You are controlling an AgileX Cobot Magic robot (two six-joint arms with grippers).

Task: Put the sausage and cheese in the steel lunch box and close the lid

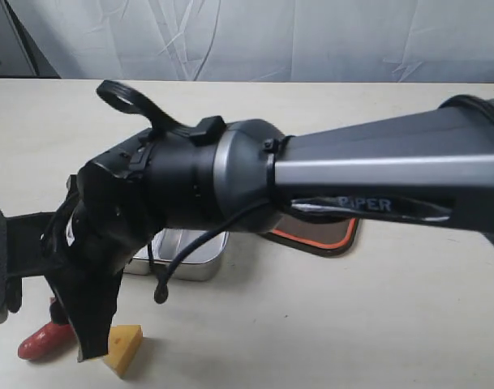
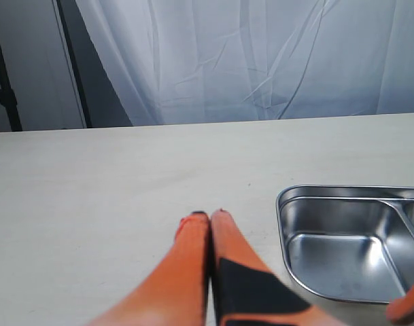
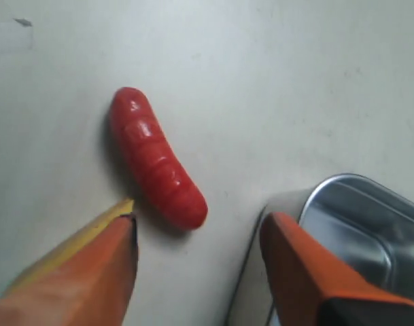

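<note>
The red sausage (image 3: pixel 156 159) lies on the table, just beyond my open right gripper (image 3: pixel 196 234), with nothing between the fingers. A sliver of the yellow cheese (image 3: pixel 77 248) shows behind one finger. In the exterior view the sausage (image 1: pixel 37 344) and the cheese (image 1: pixel 125 348) sit at the front left, below the right arm's wrist. The steel lunch box (image 1: pixel 190 258) stands open and empty behind them, its near compartment (image 2: pixel 342 255) bare. The lid (image 1: pixel 320 237) lies flat to its right, mostly hidden by the arm. My left gripper (image 2: pixel 210 217) is shut and empty beside the box.
My right arm (image 1: pixel 376 178) reaches across the whole exterior view and hides much of the table's middle. The left arm (image 1: pixel 7 267) is out of sight there. A white curtain (image 1: pixel 255 36) hangs behind the table.
</note>
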